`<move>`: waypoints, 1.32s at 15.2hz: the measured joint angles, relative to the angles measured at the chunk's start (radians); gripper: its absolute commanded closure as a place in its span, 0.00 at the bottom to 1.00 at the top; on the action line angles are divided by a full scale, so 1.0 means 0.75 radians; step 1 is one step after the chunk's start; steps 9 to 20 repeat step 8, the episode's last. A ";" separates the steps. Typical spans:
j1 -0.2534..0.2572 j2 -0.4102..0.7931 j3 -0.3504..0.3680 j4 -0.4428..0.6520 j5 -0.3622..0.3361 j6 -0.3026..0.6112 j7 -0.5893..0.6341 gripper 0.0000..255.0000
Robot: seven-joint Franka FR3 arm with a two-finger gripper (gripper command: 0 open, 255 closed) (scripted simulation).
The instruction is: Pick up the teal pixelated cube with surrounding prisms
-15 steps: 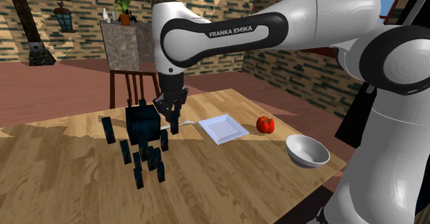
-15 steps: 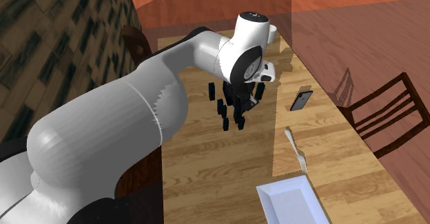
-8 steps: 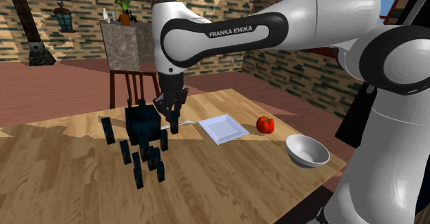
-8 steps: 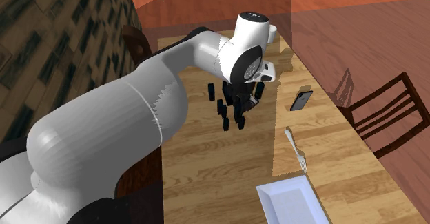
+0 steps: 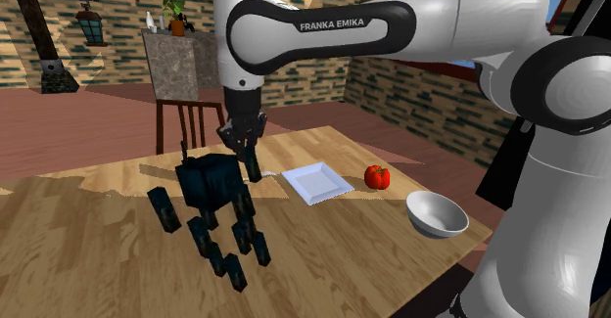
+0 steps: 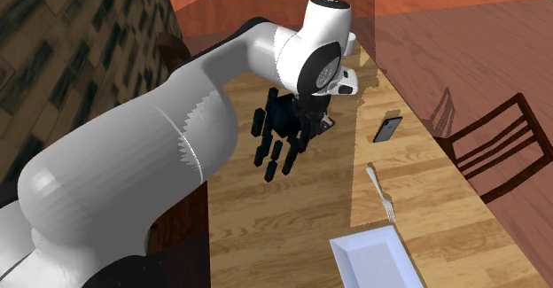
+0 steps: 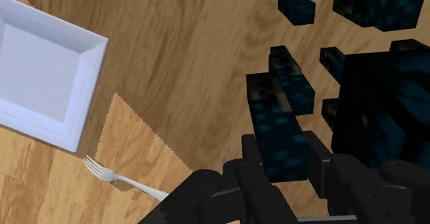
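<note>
Wooden table (image 5: 78, 257) lies beneath gripper (image 5: 251, 167) clasping blackish-teal pixelated cube (image 5: 206, 181).

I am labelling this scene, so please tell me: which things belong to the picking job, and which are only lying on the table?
Job: dark teal cube with prisms; fingers shut on one prism.
Lying about: white plate, fork, red fruit, white bowl, phone.

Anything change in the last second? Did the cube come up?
Yes. The hand, shut on one dark prism, moved up and took the teal cube with its surrounding prisms along: the cluster appears to have risen off the table and now hangs tilted. The plate, fork, tomato, bowl and phone stayed put.
</note>
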 measured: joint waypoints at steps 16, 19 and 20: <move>0.009 0.019 0.004 0.167 -0.006 -0.149 0.002 1.00; 0.009 0.019 0.004 0.167 -0.006 -0.149 0.002 1.00; 0.009 0.019 0.004 0.167 -0.006 -0.149 0.002 1.00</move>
